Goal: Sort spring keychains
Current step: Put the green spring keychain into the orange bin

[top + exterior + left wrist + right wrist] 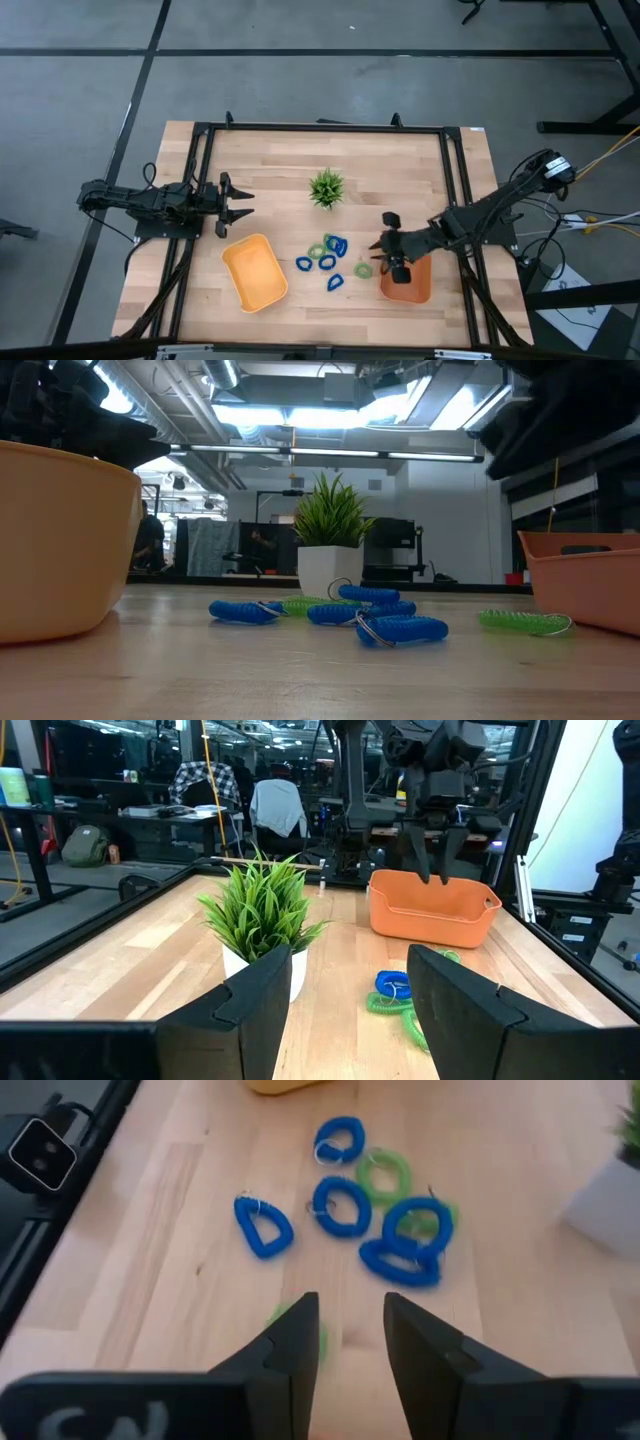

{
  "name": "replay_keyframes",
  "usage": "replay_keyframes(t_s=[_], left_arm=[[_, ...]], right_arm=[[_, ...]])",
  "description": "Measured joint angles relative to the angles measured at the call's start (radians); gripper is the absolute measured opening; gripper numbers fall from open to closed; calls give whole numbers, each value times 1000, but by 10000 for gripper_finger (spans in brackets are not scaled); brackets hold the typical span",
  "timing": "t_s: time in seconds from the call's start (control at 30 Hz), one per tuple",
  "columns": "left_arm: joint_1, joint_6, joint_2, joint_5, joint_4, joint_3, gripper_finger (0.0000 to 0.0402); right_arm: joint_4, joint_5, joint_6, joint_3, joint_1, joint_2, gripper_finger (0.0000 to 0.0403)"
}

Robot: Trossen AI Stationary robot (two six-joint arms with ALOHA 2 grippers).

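Observation:
Several spring keychains lie flat on the wooden table, dark blue point(304, 264) and light green point(317, 250) ones, clustered between the two trays. One green keychain point(362, 270) lies apart, close to the orange tray point(410, 287). My right gripper point(380, 245) hangs over that tray's left rim, slanting down toward the cluster point(345, 1205). It is open, with bare wood between its fingers point(350, 1330). My left gripper point(238, 205) waits open and level at the table's left, just beyond the yellow tray point(255, 272).
A small potted green plant point(326, 187) stands beyond the keychains, toward the far edge. A black frame point(320, 128) runs around the tabletop. Bare wood lies between the cluster and the near edge.

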Motion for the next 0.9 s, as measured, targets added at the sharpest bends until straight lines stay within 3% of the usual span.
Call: replay_keyframes(t_s=[0.27,0.9], left_arm=[[0,0,0,0,0,0,196],[0,0,0,0,0,0,196]], right_arm=[[132,-128,-234,43,-74,117,115],[149,-137,-422,230,-138,401,115]])
